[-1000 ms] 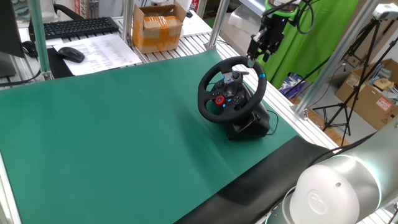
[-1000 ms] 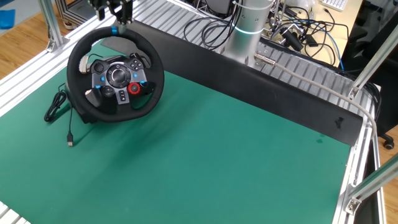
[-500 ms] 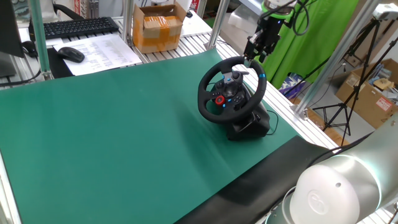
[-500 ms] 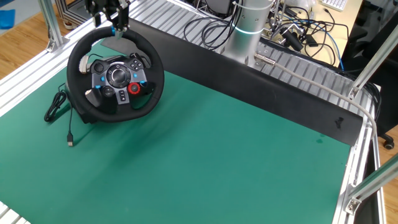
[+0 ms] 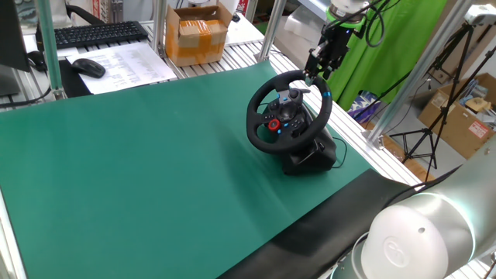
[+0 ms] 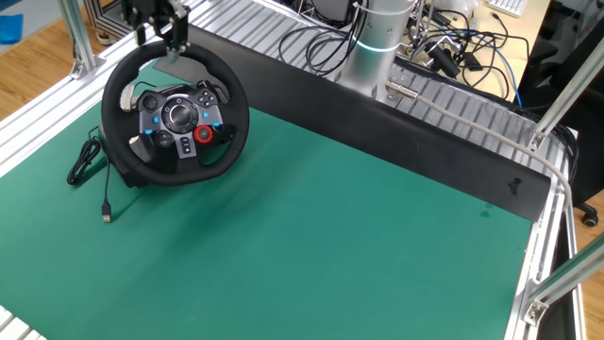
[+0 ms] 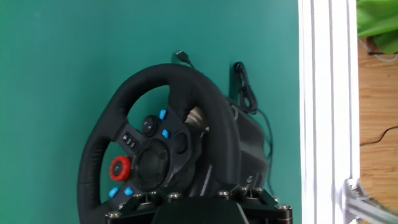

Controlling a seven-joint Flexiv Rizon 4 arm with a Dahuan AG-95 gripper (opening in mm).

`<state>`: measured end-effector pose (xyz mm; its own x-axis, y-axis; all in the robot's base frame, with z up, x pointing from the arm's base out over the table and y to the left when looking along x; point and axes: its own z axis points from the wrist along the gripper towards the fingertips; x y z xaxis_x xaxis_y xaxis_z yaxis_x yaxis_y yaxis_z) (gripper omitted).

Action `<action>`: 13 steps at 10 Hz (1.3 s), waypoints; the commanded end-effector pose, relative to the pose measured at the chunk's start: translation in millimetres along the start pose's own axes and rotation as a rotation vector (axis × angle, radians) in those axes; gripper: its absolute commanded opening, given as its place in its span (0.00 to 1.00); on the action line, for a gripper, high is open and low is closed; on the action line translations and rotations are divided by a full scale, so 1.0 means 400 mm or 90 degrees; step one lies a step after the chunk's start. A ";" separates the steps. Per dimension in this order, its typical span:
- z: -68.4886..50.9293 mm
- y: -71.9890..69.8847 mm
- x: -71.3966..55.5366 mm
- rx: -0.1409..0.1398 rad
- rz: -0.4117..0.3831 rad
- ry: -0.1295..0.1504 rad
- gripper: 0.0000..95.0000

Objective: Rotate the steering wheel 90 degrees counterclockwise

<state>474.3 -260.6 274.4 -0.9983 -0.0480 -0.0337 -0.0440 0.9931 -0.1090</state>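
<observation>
On green mat [image 5: 139,170] | steering wheel [image 5: 288,111]: thick round black rim | gripper [image 5: 317,68]: grip state unclear

Opposite fixed cameras; hand camera overhead (close).

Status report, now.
Gripper above the top of the steering wheel, off the rim; jaws unreadable. Wheel upright on its base. Nothing blocking; cable lies beside the base.

My tabletop [image 5: 139,170] is smooth matt green; the steering wheel [image 5: 288,111] looks like matt black plastic, the far box [image 5: 198,35] brown cardboard.
</observation>
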 end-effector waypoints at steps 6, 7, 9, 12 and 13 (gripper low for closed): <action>0.021 -0.064 0.004 -0.020 0.026 0.004 0.60; 0.020 -0.071 0.001 -0.024 0.037 0.009 0.60; 0.025 -0.074 -0.001 -0.061 0.077 0.011 0.60; 0.038 -0.072 -0.005 -0.095 0.120 0.013 0.40; 0.046 -0.066 -0.005 -0.095 0.122 0.015 0.40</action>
<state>479.0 -289.6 259.8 -0.9899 0.1408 -0.0149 0.1400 0.9892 0.0442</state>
